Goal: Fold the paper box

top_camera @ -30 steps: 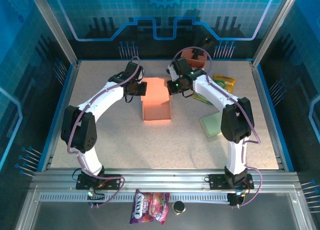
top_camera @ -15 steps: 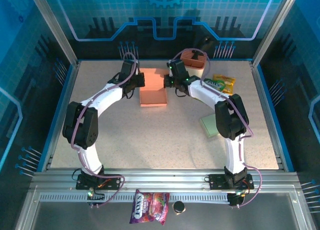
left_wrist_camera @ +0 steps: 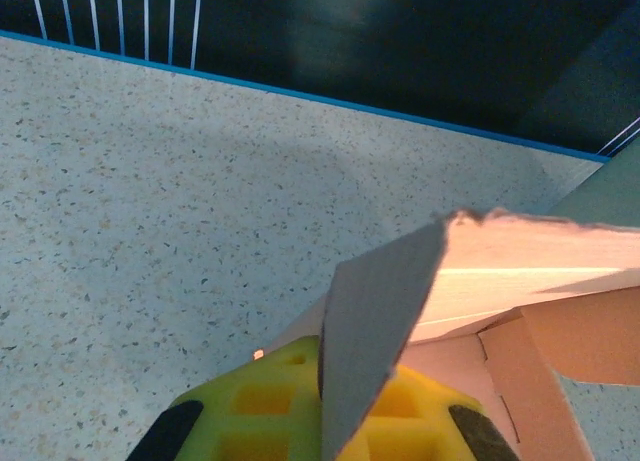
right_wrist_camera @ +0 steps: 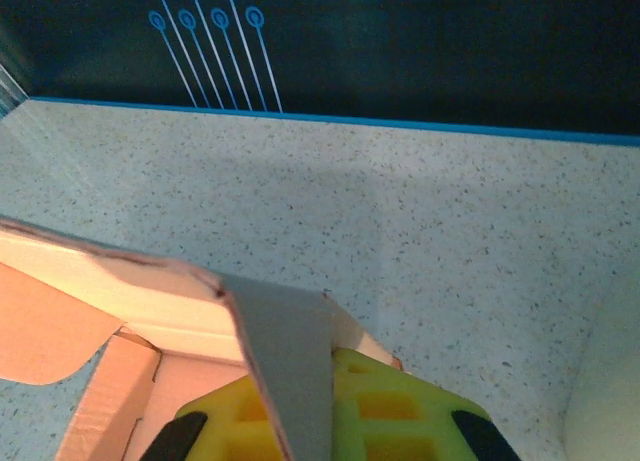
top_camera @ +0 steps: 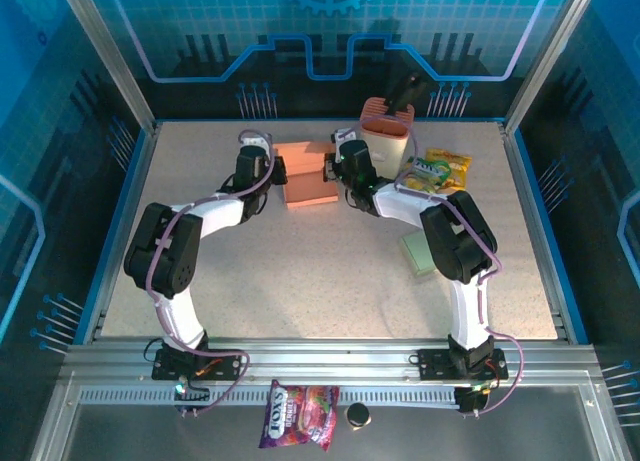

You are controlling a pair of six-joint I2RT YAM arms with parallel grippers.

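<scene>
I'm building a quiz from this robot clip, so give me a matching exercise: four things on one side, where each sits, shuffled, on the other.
Things:
1. paper box
2. candy bag
3. pale green pad
4. yellow-green packet

Places:
A. on the metal frame at the near edge
B. at the back, right of the beige container
C. gripped by left hand and right hand
D. beside the right arm

Pairs: 1-C, 2-A, 3-D, 4-B

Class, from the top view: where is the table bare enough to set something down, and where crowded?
Bare table: near middle, from paper box to front rail; far left corner. Crowded: far right, around container, snack packets, green pad.
</scene>
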